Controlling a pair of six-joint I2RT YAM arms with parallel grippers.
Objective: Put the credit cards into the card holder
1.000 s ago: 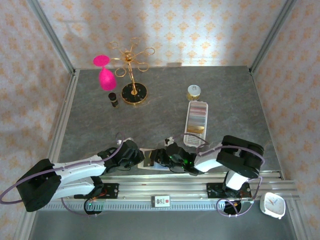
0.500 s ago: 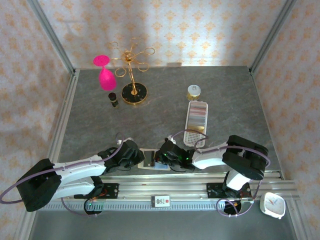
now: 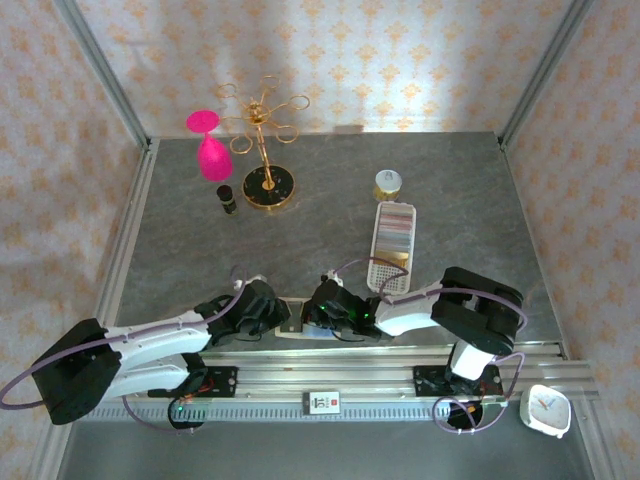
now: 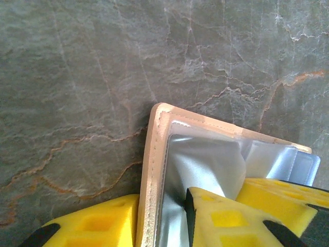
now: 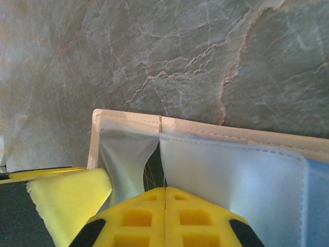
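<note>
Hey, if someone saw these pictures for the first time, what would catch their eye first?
Probably the bright pink glass hanging from the gold stand at the far left of the table. Next, at the near edge, the vivid yellow left gripper straddles the edge of the open beige card holder, while the shut right gripper sits over its clear sleeve.
</note>
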